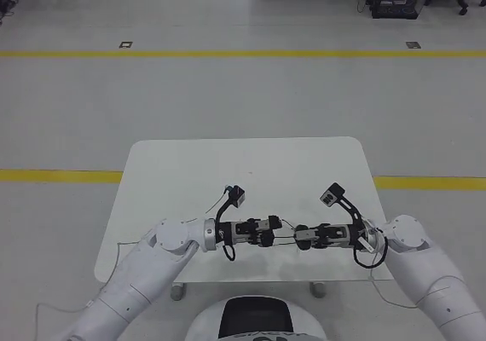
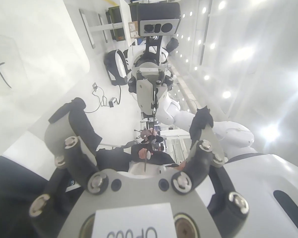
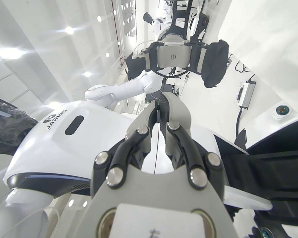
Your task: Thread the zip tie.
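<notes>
A thin black zip tie point(image 1: 287, 237) spans the small gap between my two grippers, which face each other above the near edge of the white table point(image 1: 243, 162). My right gripper point(image 3: 160, 100) is shut on the zip tie point(image 3: 157, 149), whose strip runs back between the fingers toward the wrist. My left gripper point(image 2: 139, 107) is open, its black-padded fingers point(image 2: 72, 107) spread wide on either side of the strip's free end point(image 2: 154, 120). In the right wrist view the left gripper point(image 3: 173, 73) shows head-on and spread. The right gripper point(image 2: 152, 100) points straight at the left wrist camera.
A few loose black zip ties point(image 2: 0, 73) lie on the table top away from the grippers. Cables and a power brick point(image 3: 247, 92) sit on the floor beyond the table edge. The far half of the table point(image 1: 243, 153) is bare.
</notes>
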Available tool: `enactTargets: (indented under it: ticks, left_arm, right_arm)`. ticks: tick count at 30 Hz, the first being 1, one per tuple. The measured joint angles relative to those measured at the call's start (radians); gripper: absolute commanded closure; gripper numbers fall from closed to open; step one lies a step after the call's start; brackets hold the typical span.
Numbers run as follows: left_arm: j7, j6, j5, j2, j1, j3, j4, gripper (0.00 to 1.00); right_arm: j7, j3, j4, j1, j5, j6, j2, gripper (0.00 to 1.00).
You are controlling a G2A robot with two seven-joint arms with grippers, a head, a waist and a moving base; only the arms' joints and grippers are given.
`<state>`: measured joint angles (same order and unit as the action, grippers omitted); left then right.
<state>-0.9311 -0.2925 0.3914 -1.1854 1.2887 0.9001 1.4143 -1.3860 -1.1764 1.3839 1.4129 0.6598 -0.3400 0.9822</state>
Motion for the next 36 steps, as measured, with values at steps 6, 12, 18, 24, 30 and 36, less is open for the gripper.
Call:
enactTargets:
  ticks: [6, 12, 18, 24, 30, 36]
  left_arm:
    - [0.003, 0.001, -0.001, 0.0, 0.001, -0.001, 0.002, 0.0]
    - [0.031, 0.016, -0.007, 0.003, 0.005, -0.009, 0.017, 0.0]
    - [0.028, 0.023, 0.011, 0.006, 0.005, -0.016, 0.021, 0.0]
    - [0.025, 0.023, 0.027, 0.008, -0.001, -0.025, 0.019, 0.0]
    - [0.022, 0.022, 0.03, 0.01, -0.007, -0.033, 0.016, 0.0]
    - [0.034, 0.026, 0.023, 0.013, -0.01, -0.039, 0.015, 0.52]
  right_arm:
    - [0.013, 0.002, 0.007, 0.003, -0.005, 0.001, 0.001, 1.0]
    - [0.062, 0.002, 0.033, 0.015, -0.018, 0.0, 0.002, 1.0]
    - [0.077, 0.002, 0.037, 0.013, -0.034, 0.0, 0.004, 1.0]
    - [0.085, 0.005, 0.038, 0.012, -0.046, 0.001, 0.004, 1.0]
    - [0.086, 0.01, 0.035, 0.009, -0.043, 0.0, 0.006, 1.0]
    - [0.094, 0.018, 0.025, 0.001, -0.06, 0.006, 0.008, 1.0]
